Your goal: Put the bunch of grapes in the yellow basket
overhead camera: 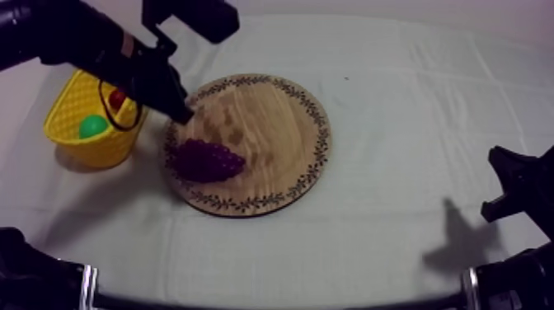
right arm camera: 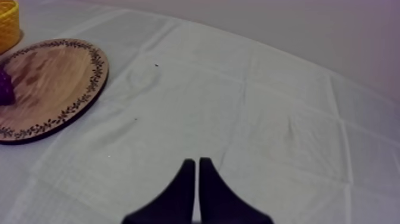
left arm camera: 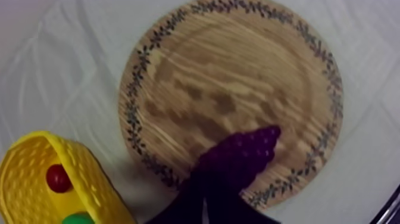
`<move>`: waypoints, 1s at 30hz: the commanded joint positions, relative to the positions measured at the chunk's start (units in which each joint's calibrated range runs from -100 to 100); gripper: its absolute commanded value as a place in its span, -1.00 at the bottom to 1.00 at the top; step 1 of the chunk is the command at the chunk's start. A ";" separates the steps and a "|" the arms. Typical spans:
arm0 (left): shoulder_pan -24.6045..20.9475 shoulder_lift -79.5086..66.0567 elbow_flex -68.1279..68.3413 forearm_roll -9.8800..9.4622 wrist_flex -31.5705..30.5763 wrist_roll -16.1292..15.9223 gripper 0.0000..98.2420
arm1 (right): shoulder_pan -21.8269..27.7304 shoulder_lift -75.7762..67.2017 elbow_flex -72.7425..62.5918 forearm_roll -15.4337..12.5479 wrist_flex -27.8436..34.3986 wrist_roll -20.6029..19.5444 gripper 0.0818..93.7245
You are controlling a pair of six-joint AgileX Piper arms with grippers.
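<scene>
A dark purple bunch of grapes lies on the near left part of the round wooden board. My left gripper hangs over the board's far left rim, between the bunch and the yellow basket. In the left wrist view its fingers lie together as a narrow wedge, shut on nothing, with the tips pointing at the grapes. My right gripper is shut as well and hangs well above the table's right side, far from the board.
The basket stands left of the board and holds a small red fruit and a green fruit. Bare cloth stretches from the board to the right arm.
</scene>
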 commanded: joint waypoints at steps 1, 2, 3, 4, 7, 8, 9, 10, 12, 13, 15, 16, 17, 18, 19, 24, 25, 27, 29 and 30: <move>0.27 -0.59 1.39 0.37 1.17 -1.02 -0.98 | -0.02 -0.01 -0.03 0.01 -0.03 0.00 -0.99; 0.47 -0.98 1.95 0.51 1.60 -1.20 -0.95 | -0.02 -0.01 -0.03 0.01 -0.03 0.00 -0.99; 0.64 -1.36 2.52 0.65 1.89 -1.37 -0.88 | -0.02 -0.01 -0.03 0.01 -0.03 0.00 -0.99; 0.77 -1.72 3.08 0.86 2.10 -1.68 -0.77 | -0.02 -0.01 -0.03 0.01 -0.03 0.00 -0.99; 0.99 -2.64 4.63 1.47 2.42 -2.02 -0.41 | -0.02 -0.01 -0.03 0.01 -0.03 0.00 -0.99; 1.00 -2.86 4.96 1.71 2.47 -2.05 -0.30 | -0.02 -0.01 -0.03 0.01 -0.03 0.00 -0.99; 1.01 -3.03 5.22 1.93 2.51 -2.11 -0.23 | -0.02 -0.01 -0.03 0.01 -0.03 0.00 -0.99; 1.01 -3.21 5.44 2.12 2.53 -2.15 -0.16 | -0.02 -0.01 -0.03 0.01 -0.03 -0.01 -0.99; 1.05 -3.49 5.76 2.42 2.65 -2.11 0.00 | -0.02 -0.01 -0.03 0.01 -0.03 -0.01 -0.99; 1.06 -3.60 5.92 2.53 2.75 -2.09 0.11 | -0.02 -0.01 -0.03 0.01 -0.03 0.00 -0.99; 0.90 -3.74 6.32 2.77 2.87 -2.13 0.43 | -0.02 -0.01 -0.03 0.01 -0.03 0.00 -0.99; 0.79 -3.76 6.58 2.91 2.91 -2.34 0.59 | -0.02 -0.01 -0.03 0.01 -0.03 0.00 -0.99; 0.68 -3.74 6.80 3.02 2.93 -2.61 0.70 | -0.02 -0.01 -0.03 0.01 -0.03 0.00 -0.99; 0.61 -3.68 6.94 3.10 2.93 -2.81 0.77 | -0.02 -0.01 -0.03 0.01 -0.03 0.00 -0.99; 0.56 -3.58 6.98 3.16 2.87 -2.95 0.83 | -0.02 -0.01 -0.03 0.01 -0.03 0.00 -0.99; 0.09 -2.73 7.56 3.26 1.13 -3.63 0.93 | -0.02 -0.01 -0.03 0.01 -0.03 0.00 -0.99; 0.02 -2.48 7.95 3.25 0.38 -3.82 0.94 | -0.02 -0.01 -0.03 0.01 -0.03 0.00 -0.99; -0.08 -1.93 8.95 3.26 -1.39 -4.51 0.95 | -0.02 -0.01 -0.03 0.01 -0.03 0.00 -0.99; -0.15 -1.26 10.28 3.27 -3.58 -5.50 0.95 | -0.02 -0.01 -0.03 0.01 -0.03 0.00 -0.99; -0.17 -0.88 11.02 3.28 -4.89 -6.08 0.95 | -0.02 -0.01 -0.03 0.01 -0.03 0.00 -0.99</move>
